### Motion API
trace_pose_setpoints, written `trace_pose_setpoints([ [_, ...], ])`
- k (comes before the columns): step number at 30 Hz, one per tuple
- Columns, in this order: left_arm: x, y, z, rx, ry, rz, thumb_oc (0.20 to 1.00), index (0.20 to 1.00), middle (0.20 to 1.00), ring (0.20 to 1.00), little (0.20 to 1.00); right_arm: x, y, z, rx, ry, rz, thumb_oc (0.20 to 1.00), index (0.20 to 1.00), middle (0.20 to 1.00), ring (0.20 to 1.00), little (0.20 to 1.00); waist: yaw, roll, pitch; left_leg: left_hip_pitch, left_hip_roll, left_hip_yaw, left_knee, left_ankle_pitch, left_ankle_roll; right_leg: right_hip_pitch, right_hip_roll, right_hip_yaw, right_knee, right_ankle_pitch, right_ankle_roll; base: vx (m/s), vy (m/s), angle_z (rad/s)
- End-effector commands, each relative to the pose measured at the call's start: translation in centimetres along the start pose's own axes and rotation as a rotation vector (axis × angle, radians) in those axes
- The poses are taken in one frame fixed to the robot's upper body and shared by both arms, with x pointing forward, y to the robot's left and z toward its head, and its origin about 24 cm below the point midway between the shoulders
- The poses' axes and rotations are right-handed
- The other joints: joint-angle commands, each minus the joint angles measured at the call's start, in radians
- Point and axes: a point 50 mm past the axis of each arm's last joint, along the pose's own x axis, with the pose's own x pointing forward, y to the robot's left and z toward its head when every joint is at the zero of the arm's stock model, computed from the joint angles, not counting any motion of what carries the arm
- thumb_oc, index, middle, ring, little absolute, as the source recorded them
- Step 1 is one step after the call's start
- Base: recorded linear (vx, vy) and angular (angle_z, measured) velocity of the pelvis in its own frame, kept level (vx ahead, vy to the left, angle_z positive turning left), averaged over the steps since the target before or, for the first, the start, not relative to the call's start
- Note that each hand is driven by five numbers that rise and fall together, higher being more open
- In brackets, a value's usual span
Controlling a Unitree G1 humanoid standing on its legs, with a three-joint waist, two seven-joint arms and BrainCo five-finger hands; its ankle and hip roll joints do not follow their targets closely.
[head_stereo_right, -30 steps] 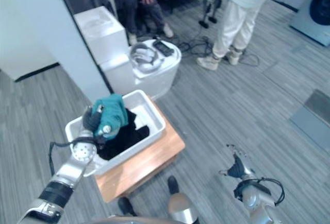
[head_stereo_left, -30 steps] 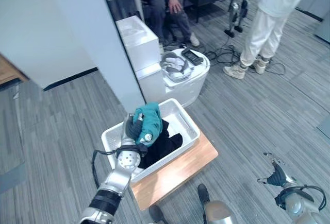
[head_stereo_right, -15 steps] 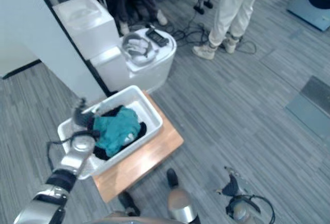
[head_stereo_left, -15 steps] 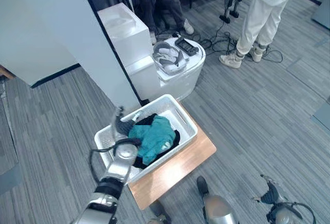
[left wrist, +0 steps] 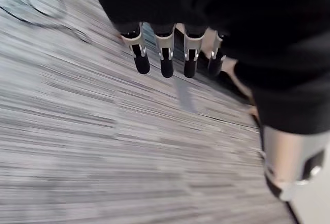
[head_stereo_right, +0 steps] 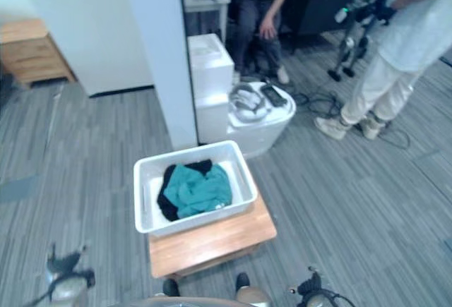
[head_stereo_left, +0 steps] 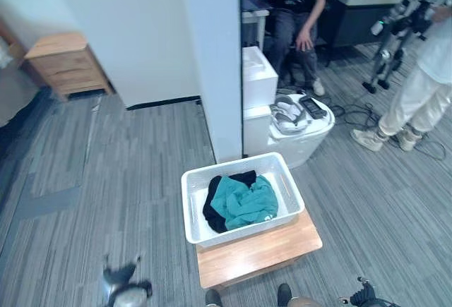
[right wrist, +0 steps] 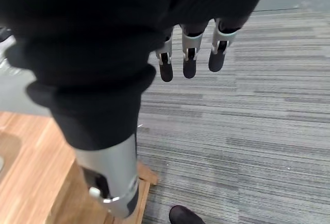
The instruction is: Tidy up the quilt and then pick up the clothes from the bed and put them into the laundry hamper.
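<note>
A white laundry hamper stands on a low wooden table in the middle of the floor. Inside it a teal garment lies on top of a black garment. My left hand hangs low at the lower left, well away from the hamper. Its fingers are straight and hold nothing above the grey floor. My right hand hangs at the lower right by the table's corner, its fingers straight and empty too.
A white pillar rises just behind the hamper, with white boxes and a round white stand beside it. One person sits behind them and another stands at the right. A wooden nightstand is at the far left.
My left hand let go of the teal garment, which now lies in the hamper, and dropped to the lower left. The camera has pulled back and shifted.
</note>
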Motion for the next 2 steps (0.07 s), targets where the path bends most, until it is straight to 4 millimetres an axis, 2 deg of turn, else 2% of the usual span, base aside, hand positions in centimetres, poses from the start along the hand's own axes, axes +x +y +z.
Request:
trace_pose_setpoints([
  [1, -0.1, -3.2, 3.5, 0.035, -0.095, -0.107, 1.0, 1.0, 1.0, 1.0, 1.0, 0.8, -2.1, 0.8, -0.039, 0.001, -0.053, 1.0, 1.0, 1.0, 1.0, 1.0, -0.006, 0.031, 0.027, 0.037, -0.028, -0.034, 0.002, -0.102, -0.011, 0.03, -0.003, -0.002, 0.027, -0.127, 0.053, 0.05, 0.014, 0.36],
  [2, -0.2, -3.3, 2.5, 0.067, -0.061, -0.115, 1.0, 1.0, 1.0, 1.0, 1.0, 0.8, -2.0, 0.8, -0.05, 0.007, -0.049, 1.0, 1.0, 1.0, 1.0, 1.0, -0.001, 0.03, 0.025, 0.037, -0.029, -0.038, 0.002, -0.103, -0.01, 0.033, -0.005, -0.007, 0.025, -0.128, 0.053, 0.06, 0.022, 0.37],
])
